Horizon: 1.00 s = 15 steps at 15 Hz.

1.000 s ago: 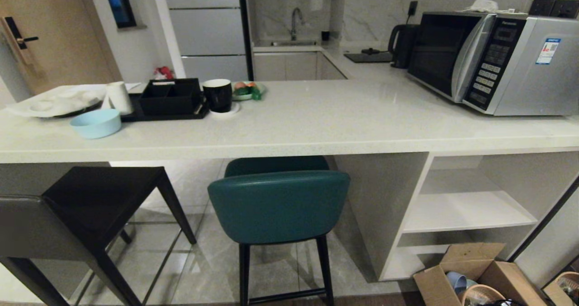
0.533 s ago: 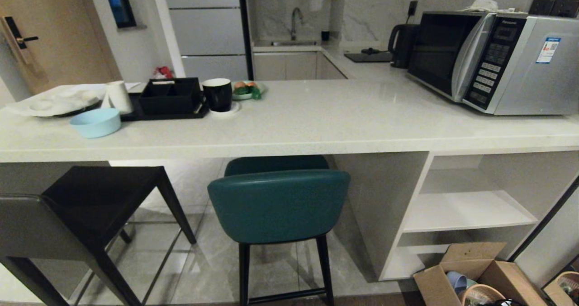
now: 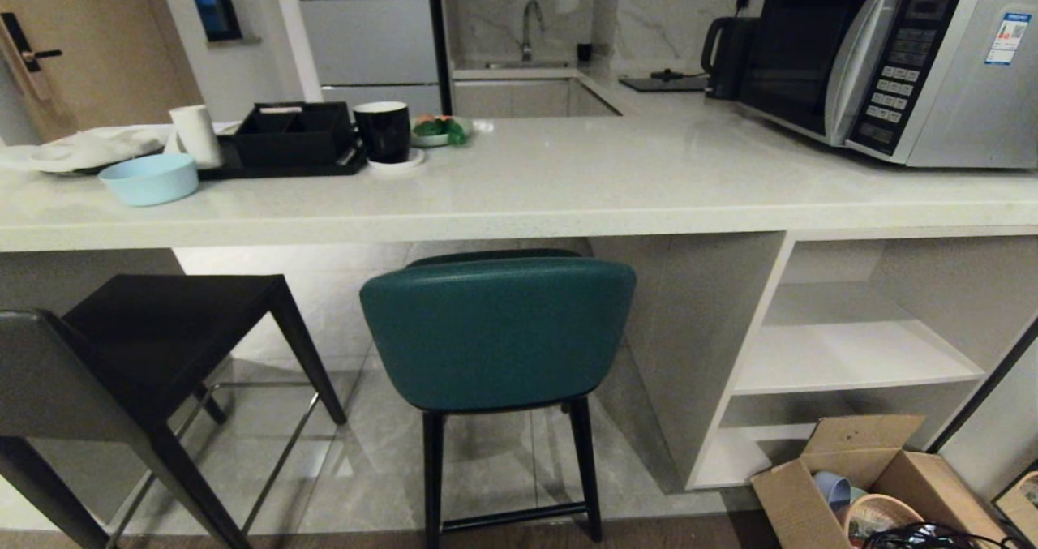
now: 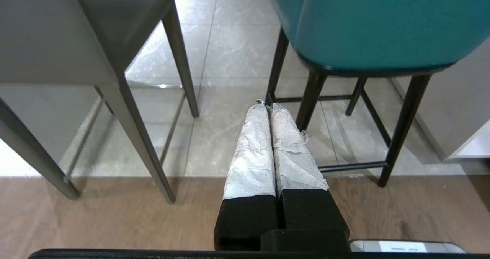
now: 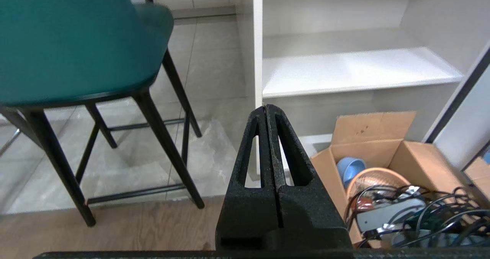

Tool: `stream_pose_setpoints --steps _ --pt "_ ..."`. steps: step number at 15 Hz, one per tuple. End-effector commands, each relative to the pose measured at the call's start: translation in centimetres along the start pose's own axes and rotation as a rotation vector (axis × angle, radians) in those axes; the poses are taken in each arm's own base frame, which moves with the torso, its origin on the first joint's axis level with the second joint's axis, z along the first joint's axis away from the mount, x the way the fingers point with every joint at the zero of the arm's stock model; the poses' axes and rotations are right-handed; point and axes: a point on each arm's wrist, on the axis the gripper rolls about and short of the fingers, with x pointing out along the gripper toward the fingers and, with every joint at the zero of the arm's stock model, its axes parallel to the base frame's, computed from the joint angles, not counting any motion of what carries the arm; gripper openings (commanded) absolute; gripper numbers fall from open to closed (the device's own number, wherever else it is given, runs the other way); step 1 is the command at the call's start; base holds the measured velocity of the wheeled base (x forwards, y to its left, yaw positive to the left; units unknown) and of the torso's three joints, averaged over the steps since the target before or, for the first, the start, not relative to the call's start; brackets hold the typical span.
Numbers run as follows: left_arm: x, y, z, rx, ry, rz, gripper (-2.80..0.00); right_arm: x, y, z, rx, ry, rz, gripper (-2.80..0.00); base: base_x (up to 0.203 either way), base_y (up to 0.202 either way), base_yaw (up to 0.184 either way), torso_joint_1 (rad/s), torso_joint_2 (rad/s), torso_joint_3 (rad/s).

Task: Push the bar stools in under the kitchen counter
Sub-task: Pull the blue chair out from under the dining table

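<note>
Two stools, teal (image 3: 496, 334) and grey (image 3: 122, 354), stand ahead of our empty, closed jaws, neither yet pushed under the surface (image 3: 519, 208).

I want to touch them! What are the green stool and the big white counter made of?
The curved teal stool looks like smooth leather or vinyl, with a soft sheen, on thin black legs, probably metal. The thick cream-white counter slab looks like polished speckled stone, glossy with reflections.
</note>
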Motion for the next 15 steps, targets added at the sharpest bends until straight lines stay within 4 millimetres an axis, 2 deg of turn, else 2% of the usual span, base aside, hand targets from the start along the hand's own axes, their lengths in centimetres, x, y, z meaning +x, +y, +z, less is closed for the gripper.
stream_pose_setpoints --steps 1,7,15 --pt "-0.01 0.0 -0.02 0.0 -0.001 0.0 -2.8 0.01 0.0 0.01 -0.001 0.001 0.0 -2.8 0.0 0.0 0.0 -0.175 0.46 0.287" --pt "0.0 -0.01 -0.02 0.003 0.001 -0.003 -2.8 0.01 0.0 0.0 -0.001 0.001 0.0 -2.8 0.0 0.0 0.0 -0.149 0.44 0.282" --pt "0.02 0.02 -0.06 0.0 0.003 0.011 -2.8 0.01 0.0 0.01 0.0 0.001 0.0 -2.8 0.0 0.0 0.0 -0.014 0.05 0.031"
